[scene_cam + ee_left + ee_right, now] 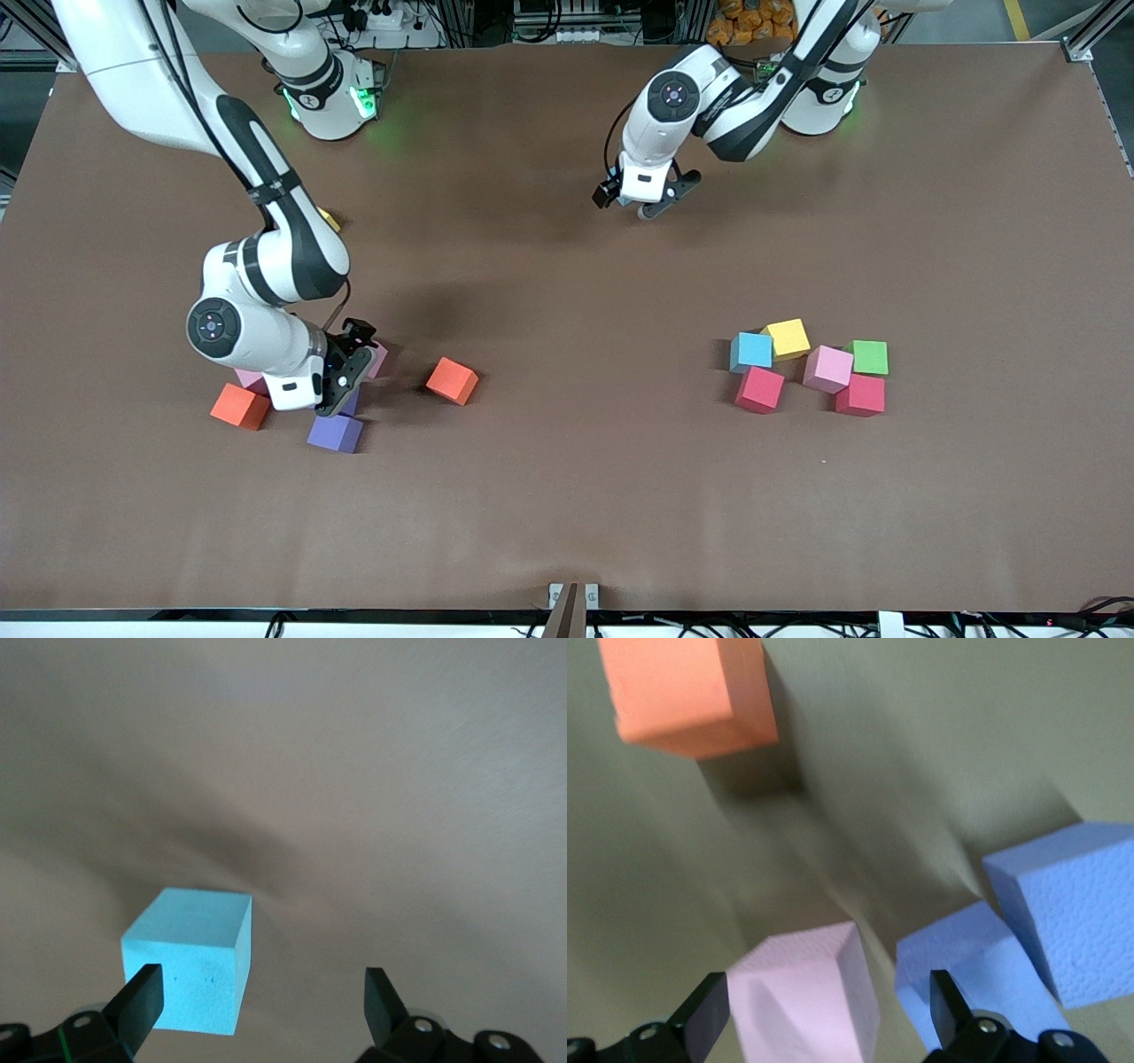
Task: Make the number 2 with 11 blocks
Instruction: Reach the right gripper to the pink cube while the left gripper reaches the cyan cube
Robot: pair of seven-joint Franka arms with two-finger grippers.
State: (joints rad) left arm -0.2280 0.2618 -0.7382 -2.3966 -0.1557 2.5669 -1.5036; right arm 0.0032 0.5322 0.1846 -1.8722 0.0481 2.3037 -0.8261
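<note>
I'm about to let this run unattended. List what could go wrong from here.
1. The right tool hangs open and low among tightly packed blocks: a pink block and two purple blocks crowd its fingers, so closing may nudge or catch a neighbour.
2. The left tool is open, with a blue block off-centre beside one finger; descending could knock it.

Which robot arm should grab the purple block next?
The right gripper, probably: it's open, low over the purple block cluster. The left gripper hangs open over a blue block instead.
</note>
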